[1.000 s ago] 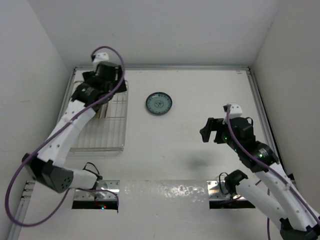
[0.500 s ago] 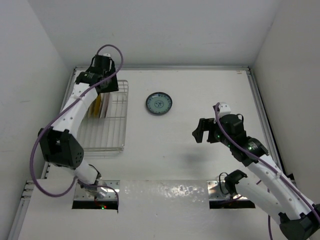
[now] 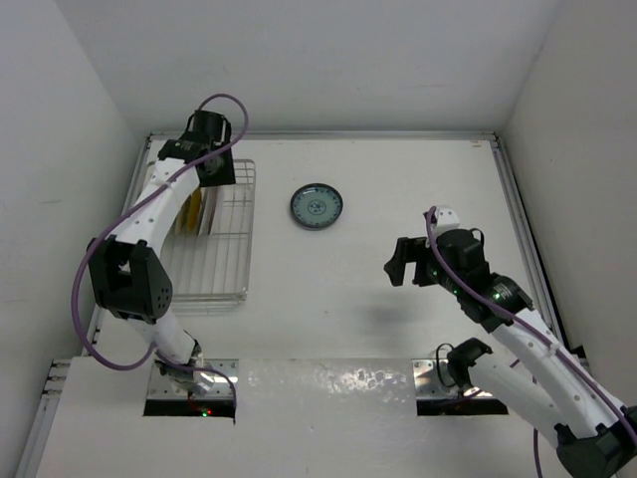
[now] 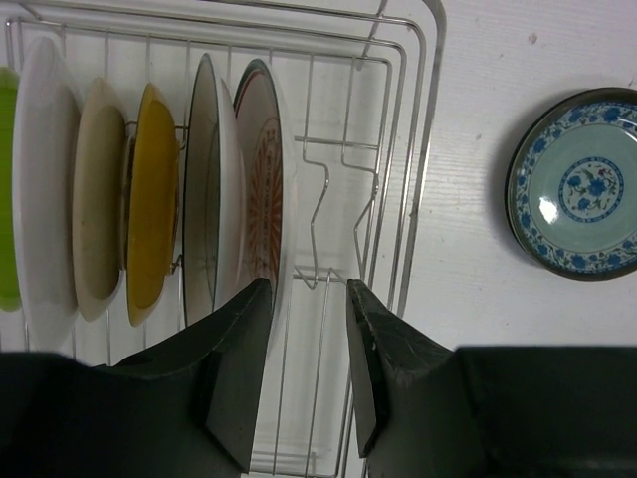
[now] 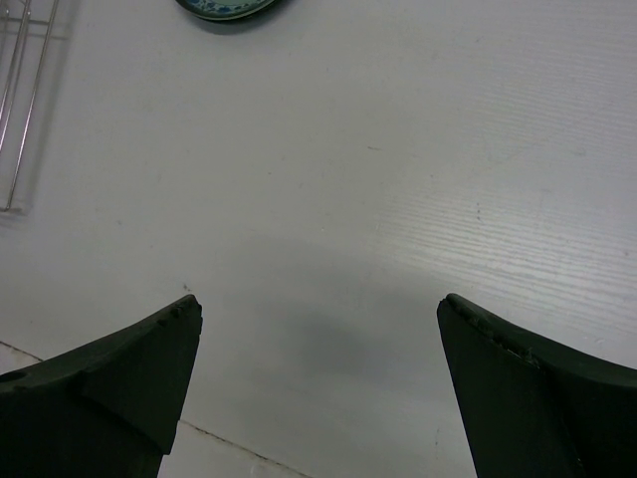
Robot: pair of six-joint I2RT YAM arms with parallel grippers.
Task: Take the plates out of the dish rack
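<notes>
The dish rack (image 4: 423,149) holds several plates on edge: lime green (image 4: 8,189), white (image 4: 42,179), beige (image 4: 100,189), yellow (image 4: 154,189), dark-rimmed (image 4: 206,179) and red-patterned (image 4: 261,179). My left gripper (image 4: 304,291) hangs over the rack's far end (image 3: 246,229), jaws narrowed but apart. The red-patterned plate's rim lies just inside the left finger, and the right finger (image 4: 373,329) stands clear of it, with rack wires showing through the gap. A teal-blue plate (image 3: 317,207) lies flat on the table. My right gripper (image 3: 403,264) hovers wide open over bare table (image 5: 318,309), holding nothing.
The teal-blue plate (image 4: 577,184) sits just right of the rack; its edge also shows at the top of the right wrist view (image 5: 224,8). White walls enclose the table on three sides. A corner of the rack (image 5: 20,100) is at the left of the right wrist view.
My left arm has come down over the rack's far end and its jaws have narrowed from wide open. The right arm shifted slightly left, then held still.
</notes>
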